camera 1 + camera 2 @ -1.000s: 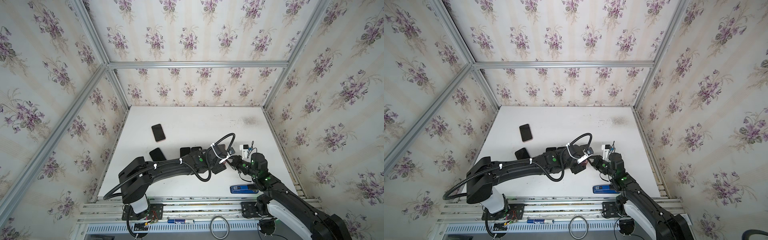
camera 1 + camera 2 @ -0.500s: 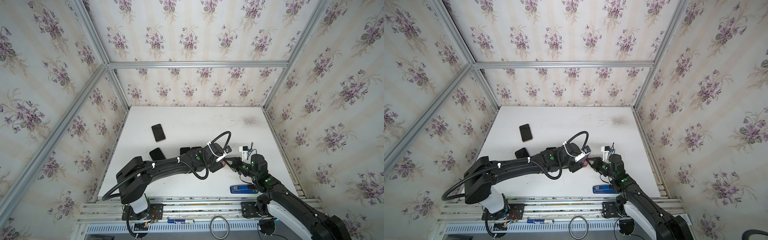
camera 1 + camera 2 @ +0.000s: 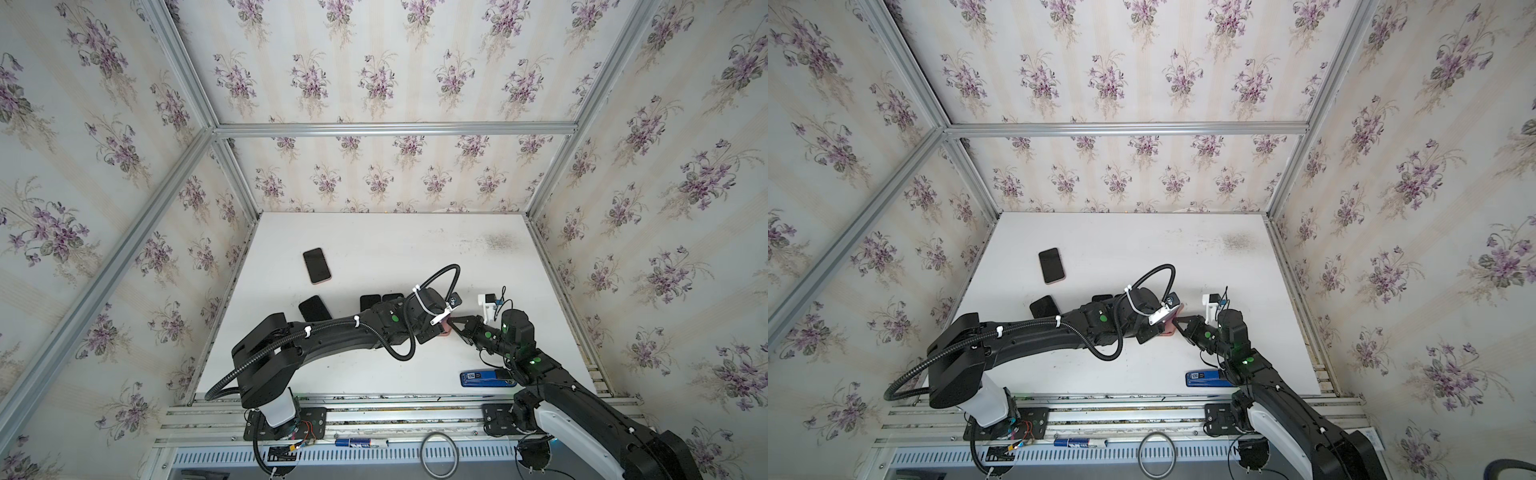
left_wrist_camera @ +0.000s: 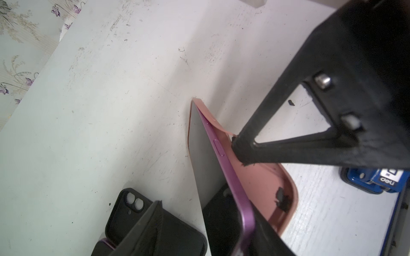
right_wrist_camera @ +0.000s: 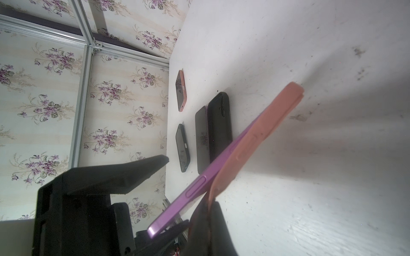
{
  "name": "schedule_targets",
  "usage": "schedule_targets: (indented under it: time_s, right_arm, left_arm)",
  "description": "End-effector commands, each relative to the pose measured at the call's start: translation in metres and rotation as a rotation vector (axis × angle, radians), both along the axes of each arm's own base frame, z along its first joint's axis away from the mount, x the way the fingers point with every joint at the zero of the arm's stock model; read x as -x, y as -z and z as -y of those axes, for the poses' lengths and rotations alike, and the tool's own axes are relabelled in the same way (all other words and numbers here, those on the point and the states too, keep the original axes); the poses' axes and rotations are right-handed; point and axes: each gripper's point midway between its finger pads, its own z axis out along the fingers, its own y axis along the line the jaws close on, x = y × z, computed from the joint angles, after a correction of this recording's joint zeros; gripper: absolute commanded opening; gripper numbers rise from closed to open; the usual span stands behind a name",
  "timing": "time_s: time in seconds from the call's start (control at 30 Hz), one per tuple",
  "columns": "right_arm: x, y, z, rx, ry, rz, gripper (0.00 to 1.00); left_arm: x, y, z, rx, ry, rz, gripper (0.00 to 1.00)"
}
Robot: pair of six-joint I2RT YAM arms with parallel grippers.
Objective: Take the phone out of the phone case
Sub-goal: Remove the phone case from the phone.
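Note:
A purple phone (image 4: 224, 168) stands tilted, one long side lifted out of the pink phone case (image 4: 266, 184), its far end still seated in it. The phone's purple edge (image 5: 195, 188) rises off the case (image 5: 266, 124) in the right wrist view. My right gripper (image 5: 206, 206) is shut on the case's rim. My left gripper (image 4: 206, 212) straddles the phone's near end: one finger lies against the purple edge, the other finger (image 4: 155, 212) stands apart from the screen. In both top views the left gripper (image 3: 441, 329) (image 3: 1163, 328) and right gripper (image 3: 455, 322) (image 3: 1177, 322) meet near the table's front right.
A pink-cased phone (image 3: 317, 266) lies at the back left, a black-cased one (image 3: 314, 308) nearer the front. A black case and a dark phone (image 3: 380, 300) lie side by side beside the left arm. A blue box (image 3: 484, 379) sits near the front edge under the right arm.
The left gripper's jaws have narrowed around the phone, and its wrist has shifted slightly left. The right gripper has kept its grip on the case.

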Motion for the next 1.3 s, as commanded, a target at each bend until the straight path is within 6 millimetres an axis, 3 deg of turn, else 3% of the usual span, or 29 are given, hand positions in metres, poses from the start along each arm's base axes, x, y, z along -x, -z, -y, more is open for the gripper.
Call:
schedule_targets:
  time_s: [0.0,0.2,0.33,0.6,0.97,1.27]
  right_arm:
    - [-0.001,-0.014,-0.005,-0.029,-0.027,0.055,0.00]
    - [0.000,-0.013,-0.005,-0.030,-0.031,0.048,0.00]
    - [0.001,-0.012,-0.005,-0.026,-0.031,0.045,0.00]
    - [0.007,-0.005,-0.001,-0.011,-0.026,0.026,0.00]
    - [0.022,0.043,0.019,0.250,-0.048,-0.095,0.00]
    - [0.012,0.044,0.042,0.421,-0.029,-0.118,0.00]
  left_arm:
    - [-0.009,-0.003,0.002,0.009,-0.045,0.050,0.53]
    - [-0.011,-0.005,0.004,0.018,-0.063,0.088,0.30]
    - [-0.011,-0.014,0.006,0.035,-0.072,0.109,0.26]
    - [-0.009,-0.029,0.002,0.063,-0.081,0.130,0.07]
    - [-0.007,-0.076,-0.025,0.064,-0.158,0.295,0.03]
    - [-0.007,-0.048,-0.039,-0.084,-0.200,0.350,0.03]
